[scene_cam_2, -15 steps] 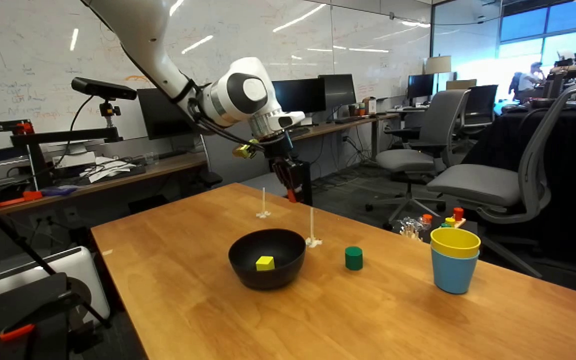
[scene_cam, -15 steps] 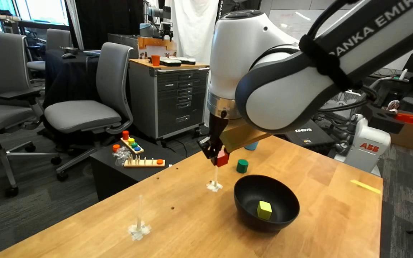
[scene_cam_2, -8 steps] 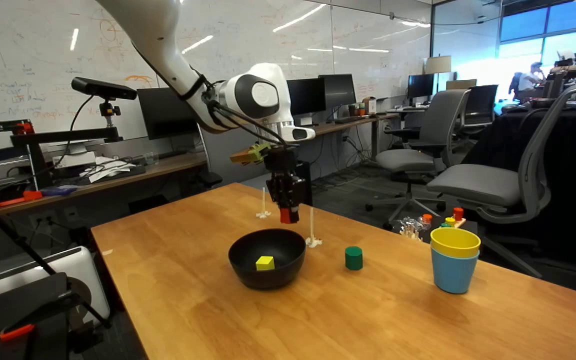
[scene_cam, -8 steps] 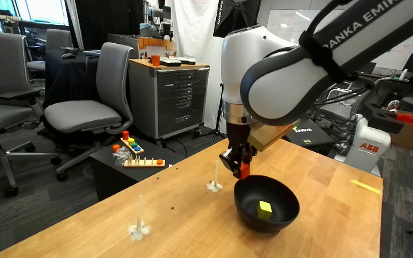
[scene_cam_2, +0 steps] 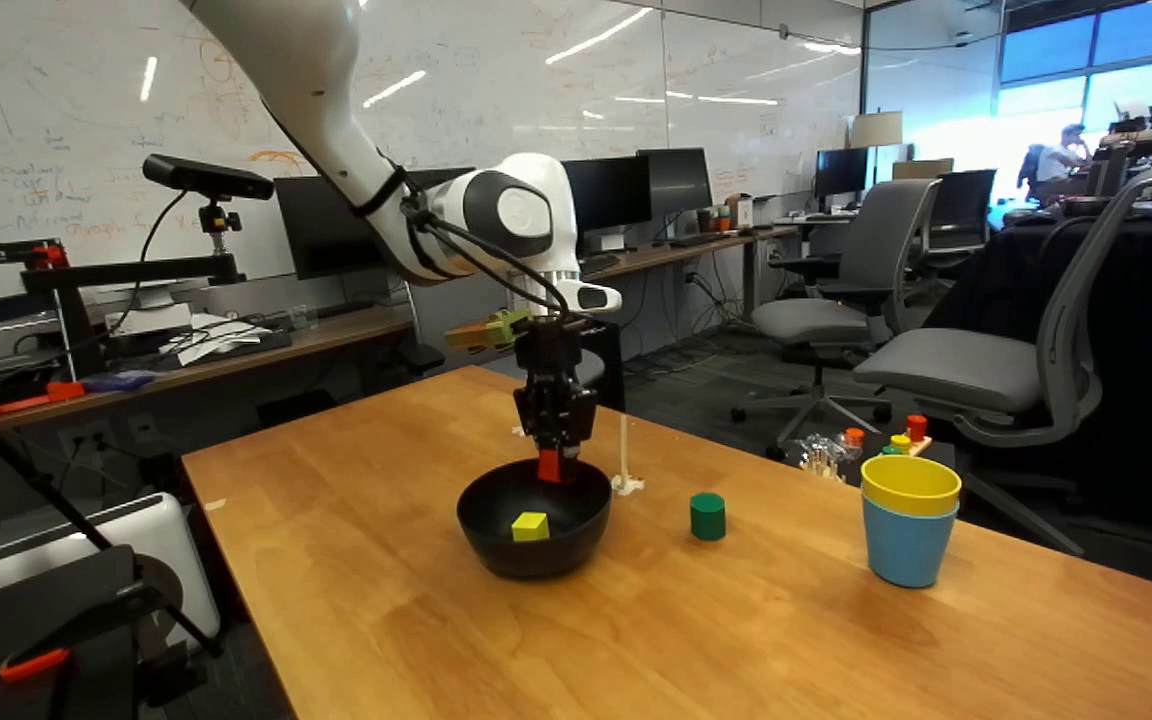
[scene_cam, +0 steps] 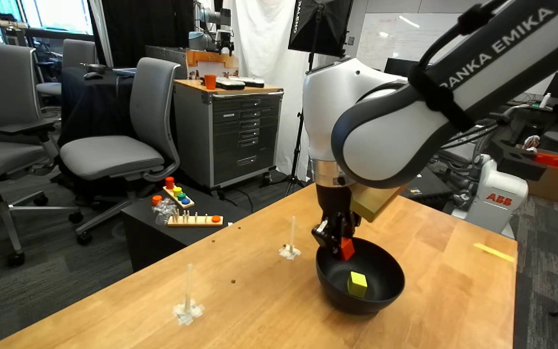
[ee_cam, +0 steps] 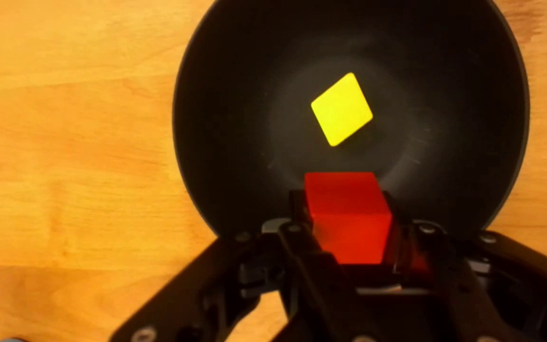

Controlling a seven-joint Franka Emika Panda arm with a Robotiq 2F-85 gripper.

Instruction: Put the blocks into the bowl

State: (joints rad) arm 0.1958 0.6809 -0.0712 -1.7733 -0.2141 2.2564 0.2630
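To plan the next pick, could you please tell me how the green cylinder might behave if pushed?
The green cylinder stands upright and looks squat, so a gentle push would probably slide it. Its curved side suggests it might roll if toppled. Its crisp outline hints at stiffness.

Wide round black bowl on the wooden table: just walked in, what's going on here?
A white and black robot arm is loading the bowl. Its black fingers are shut on a red cube, held over the bowl's inside and not yet released. A yellow cube already lies in the bowl. A dark green cylinder stands upright on the table, apart from the bowl, so it is likely next.
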